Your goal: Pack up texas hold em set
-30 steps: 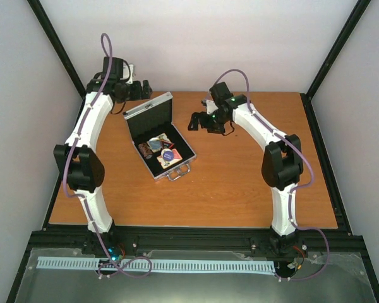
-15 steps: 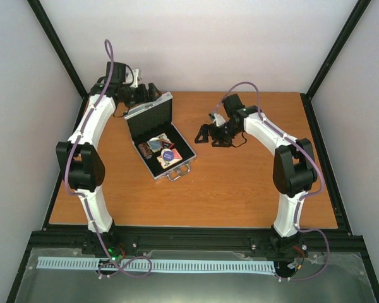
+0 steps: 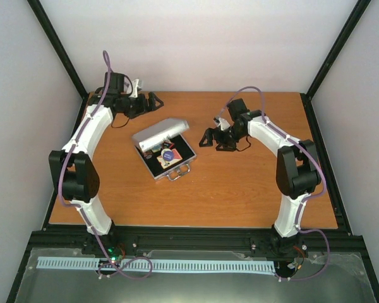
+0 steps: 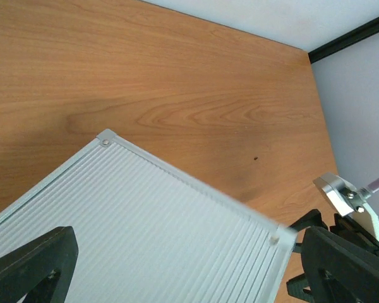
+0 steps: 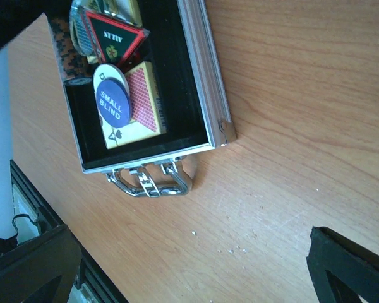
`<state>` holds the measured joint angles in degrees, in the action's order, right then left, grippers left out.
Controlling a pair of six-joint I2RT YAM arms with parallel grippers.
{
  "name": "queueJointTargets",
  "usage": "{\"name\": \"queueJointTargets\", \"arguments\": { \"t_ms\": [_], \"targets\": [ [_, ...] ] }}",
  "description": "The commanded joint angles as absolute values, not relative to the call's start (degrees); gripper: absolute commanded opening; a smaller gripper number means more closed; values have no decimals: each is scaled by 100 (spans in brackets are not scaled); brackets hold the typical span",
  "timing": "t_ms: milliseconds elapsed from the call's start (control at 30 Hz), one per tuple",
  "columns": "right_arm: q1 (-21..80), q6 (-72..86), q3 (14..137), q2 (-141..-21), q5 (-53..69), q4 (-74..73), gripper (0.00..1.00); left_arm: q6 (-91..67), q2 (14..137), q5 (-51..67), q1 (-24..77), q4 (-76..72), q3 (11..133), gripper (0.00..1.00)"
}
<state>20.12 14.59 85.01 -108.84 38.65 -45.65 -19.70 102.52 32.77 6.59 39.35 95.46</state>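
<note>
The ribbed silver case (image 3: 177,159) lies at the table's centre left. Its lid (image 3: 159,132) leans halfway down over the black-lined base. My left gripper (image 3: 153,101) is open just behind the lid; in the left wrist view the ribbed lid (image 4: 145,233) fills the space between my open gripper's (image 4: 189,271) fingers. My right gripper (image 3: 208,137) is open and empty to the right of the case. The right wrist view shows my right gripper (image 5: 192,268) over bare wood, with the red card pack (image 5: 139,101), a blue disc (image 5: 114,101), a red triangular piece (image 5: 114,35), the dark chip stack (image 5: 66,53) and the chrome handle (image 5: 151,180).
Orange wooden table (image 3: 240,189) with a black frame rail (image 3: 196,237) along the near edge and white walls around. Small crumbs (image 5: 234,249) lie on the wood near the case's handle.
The lid has swung from standing open to leaning halfway over the base. My left gripper has moved right, behind the lid. My right gripper has dropped closer to the case's right side.
</note>
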Motion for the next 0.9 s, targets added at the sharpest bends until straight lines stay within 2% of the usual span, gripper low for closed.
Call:
{"name": "queueJointTargets", "arguments": {
  "t_ms": [0, 200, 367, 567, 867],
  "targets": [
    [1964, 1401, 8322, -10634, 3946, -4456, 100, -2127, 9980, 3488, 655, 3763, 9345, 100],
    [1969, 1204, 8101, -10425, 4048, -4551, 100, -2210, 9896, 3739, 666, 3825, 9367, 100],
    [1994, 1064, 7654, -10097, 4873, -4321, 100, -2218, 9615, 4001, 797, 3843, 9087, 100],
    [2310, 839, 7438, -10027, 5136, -4427, 100, -2487, 8932, 4363, 1178, 3427, 7927, 100],
    [3105, 1577, 6884, -10224, 5279, -3450, 100, -2517, 8438, 4305, 1424, 3020, 6701, 100]
  ]
}}
